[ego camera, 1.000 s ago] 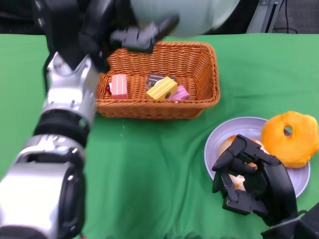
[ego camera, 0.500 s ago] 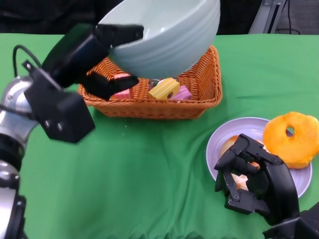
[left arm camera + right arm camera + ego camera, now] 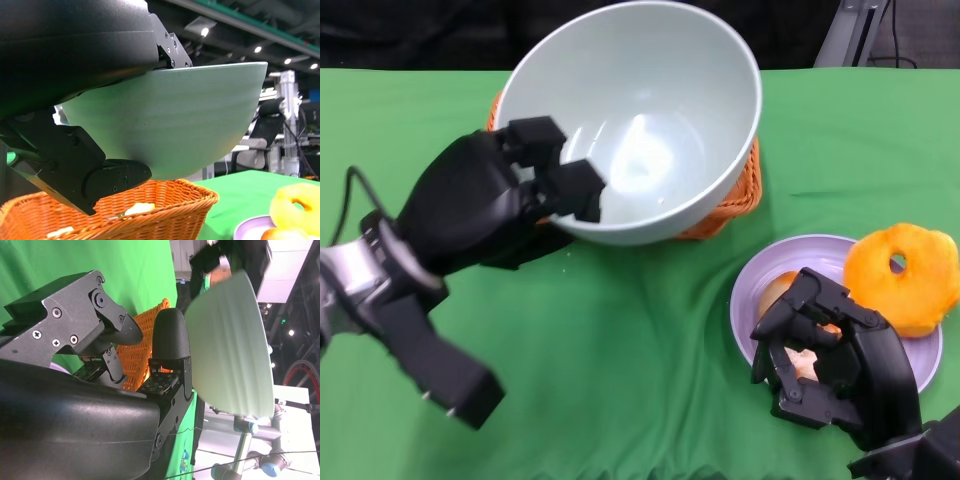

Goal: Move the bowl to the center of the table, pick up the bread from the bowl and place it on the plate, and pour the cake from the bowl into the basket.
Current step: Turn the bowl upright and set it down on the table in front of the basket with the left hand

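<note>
Both hands matter: left hand [image 3: 485, 205] pinches the empty bowl [image 3: 645, 110] by its rim above the basket [image 3: 730, 205]; lower it level, gently; right hand [image 3: 835, 365], fingers curled, rests over the plate [image 3: 920, 360].

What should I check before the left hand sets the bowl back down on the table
1. Left hand grips bowl at its rim: ok.
2. Bowl emptied: ok, nothing shows inside.
3. Bowl clear of basket: ok, held above it.
4. Cakes in basket: cannot tell, bowl hides most of it.
5. Bread on plate: ok.
6. Right hand out of the way: ok, over the plate's near edge.
</note>
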Robot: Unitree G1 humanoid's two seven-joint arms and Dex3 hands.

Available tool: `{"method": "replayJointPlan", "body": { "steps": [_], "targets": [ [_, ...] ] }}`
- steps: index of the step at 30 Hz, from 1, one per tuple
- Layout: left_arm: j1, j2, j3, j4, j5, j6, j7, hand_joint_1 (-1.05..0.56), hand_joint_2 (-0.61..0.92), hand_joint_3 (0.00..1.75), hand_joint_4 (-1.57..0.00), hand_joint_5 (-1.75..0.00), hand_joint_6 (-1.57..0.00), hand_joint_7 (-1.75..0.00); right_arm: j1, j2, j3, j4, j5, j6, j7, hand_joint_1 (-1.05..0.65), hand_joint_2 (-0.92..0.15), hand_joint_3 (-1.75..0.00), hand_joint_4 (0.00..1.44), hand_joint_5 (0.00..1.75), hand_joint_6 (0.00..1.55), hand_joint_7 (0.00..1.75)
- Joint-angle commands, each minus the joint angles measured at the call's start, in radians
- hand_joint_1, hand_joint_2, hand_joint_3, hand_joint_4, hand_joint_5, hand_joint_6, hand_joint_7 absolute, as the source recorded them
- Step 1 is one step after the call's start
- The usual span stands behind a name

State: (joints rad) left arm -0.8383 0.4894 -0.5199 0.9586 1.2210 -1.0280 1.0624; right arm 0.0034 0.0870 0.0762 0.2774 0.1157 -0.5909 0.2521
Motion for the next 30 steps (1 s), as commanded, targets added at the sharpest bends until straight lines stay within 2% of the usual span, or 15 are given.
{"method": "replayJointPlan", "body": {
  "steps": [1, 5, 9, 15, 19, 21, 22, 24, 26, 30],
  "targets": [
    [0.026, 0.059, -0.067, -0.008, 0.036, 0.017, 0.142, -0.06, 0.45, 1.07, -0.68, -1.75, -0.6, -1.6, -0.005, -0.008, -0.012, 0.005, 0.012, -0.014, 0.002, 0.02, -0.6, -1.14, 0.77, 1.71, 0.63, 1.5],
    [0.049, 0.085, -0.142, -0.001, 0.062, 0.038, 0.246, -0.04, 0.42, 1.12, -0.7, -1.75, -0.65, -1.55, -0.004, -0.013, -0.015, 0.0, 0.011, -0.011, 0.002, 0.02, -0.59, -1.15, 0.78, 1.71, 0.64, 1.51],
    [0.086, 0.113, -0.201, 0.002, 0.072, 0.046, 0.315, 0.01, 0.37, 1.12, -0.73, -1.75, -0.6, -1.71, -0.005, -0.013, -0.02, 0.003, 0.016, -0.015, 0.004, 0.01, -0.58, -1.15, 0.78, 1.71, 0.63, 1.51],
    [0.129, 0.126, -0.275, 0.022, 0.094, 0.078, 0.425, 0.04, 0.34, 1.08, -0.76, -1.75, -0.61, -1.73, -0.006, -0.016, -0.026, -0.01, 0.037, 0.007, 0.017, 0.01, -0.59, -1.13, 0.77, 1.7, 0.63, 1.49],
    [0.16, 0.126, -0.312, 0.038, 0.085, 0.077, 0.456, 0.04, 0.37, 1.07, -0.77, -1.75, -0.67, -1.65, -0.007, -0.018, -0.029, -0.016, 0.026, 0.007, 0.007, 0.0, -0.59, -1.12, 0.78, 1.7, 0.64, 1.48],
    [0.176, 0.124, -0.325, 0.043, 0.083, 0.082, 0.467, 0.04, 0.42, 1.01, -0.76, -1.74, -0.67, -1.62, -0.006, -0.02, -0.029, -0.021, 0.023, 0.012, 0.005, -0.01, -0.59, -1.12, 0.78, 1.71, 0.64, 1.49],
    [0.185, 0.122, -0.331, 0.047, 0.082, 0.084, 0.473, 0.03, 0.46, 0.89, -0.76, -1.75, -0.63, -1.68, -0.006, -0.021, -0.029, -0.021, 0.023, 0.011, 0.006, -0.01, -0.59, -1.12, 0.77, 1.71, 0.64, 1.49],
    [0.2, 0.119, -0.344, 0.055, 0.08, 0.088, 0.477, 0.04, 0.46, 0.82, -0.76, -1.75, -0.6, -1.71, -0.007, -0.022, -0.03, -0.018, 0.023, 0.006, 0.007, 0.0, -0.59, -1.12, 0.77, 1.71, 0.64, 1.49],
    [0.211, 0.116, -0.356, 0.061, 0.08, 0.096, 0.483, 0.07, 0.39, 0.9, -0.77, -1.75, -0.59, -1.73, -0.006, -0.021, -0.029, -0.02, 0.024, 0.008, 0.005, 0.0, -0.6, -1.12, 0.77, 1.7, 0.63, 1.5],
    [0.225, 0.111, -0.366, 0.072, 0.071, 0.101, 0.472, 0.07, 0.41, 0.98, -0.77, -1.75, -0.59, -1.75, -0.003, -0.02, -0.028, -0.025, 0.028, 0.01, 0.007, 0.01, -0.59, -1.13, 0.77, 1.71, 0.64, 1.5]
  ]
}}
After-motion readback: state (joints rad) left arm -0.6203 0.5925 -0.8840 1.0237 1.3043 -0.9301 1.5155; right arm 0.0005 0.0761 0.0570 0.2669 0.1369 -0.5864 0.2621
